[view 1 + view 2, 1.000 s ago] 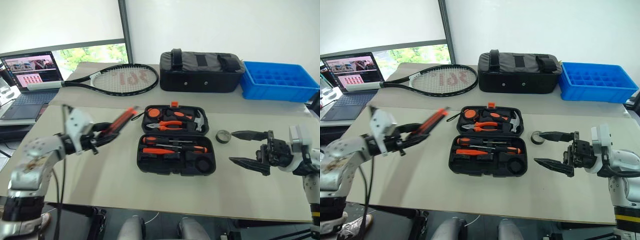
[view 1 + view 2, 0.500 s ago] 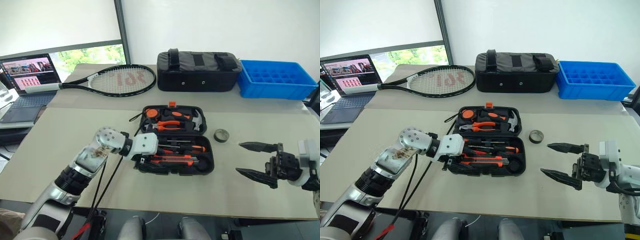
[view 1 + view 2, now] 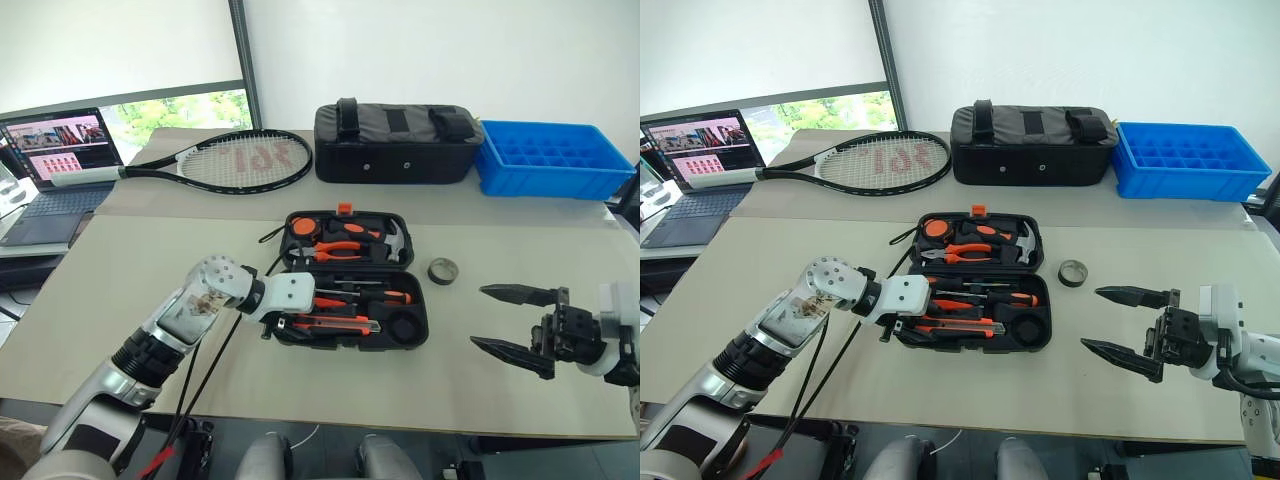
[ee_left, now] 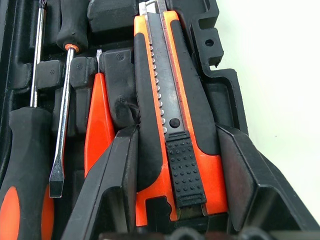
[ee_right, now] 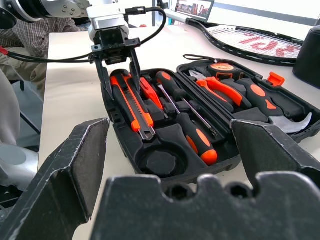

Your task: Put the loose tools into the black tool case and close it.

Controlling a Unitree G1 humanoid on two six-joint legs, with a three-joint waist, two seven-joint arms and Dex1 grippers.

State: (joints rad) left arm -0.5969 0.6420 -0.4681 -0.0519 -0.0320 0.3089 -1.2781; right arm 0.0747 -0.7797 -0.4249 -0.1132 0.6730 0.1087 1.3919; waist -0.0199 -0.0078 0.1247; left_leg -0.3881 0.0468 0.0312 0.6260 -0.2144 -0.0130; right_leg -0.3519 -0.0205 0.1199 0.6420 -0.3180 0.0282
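Seating knife: left gripper (image 4: 172,175) clamps the orange-and-black utility knife (image 4: 165,105), pressing it into its front slot of the open black hard-plastic tool case (image 3: 420,335).
Right gripper (image 3: 512,320): spread wide, empty, waiting.
Small dark tape roll (image 3: 444,270): loose on the table, beside the case.

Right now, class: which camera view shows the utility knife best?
The left wrist view: the utility knife lies close up between the left gripper fingers. The right wrist view shows it whole but smaller in the black tool case; the eye views show an orange strip.
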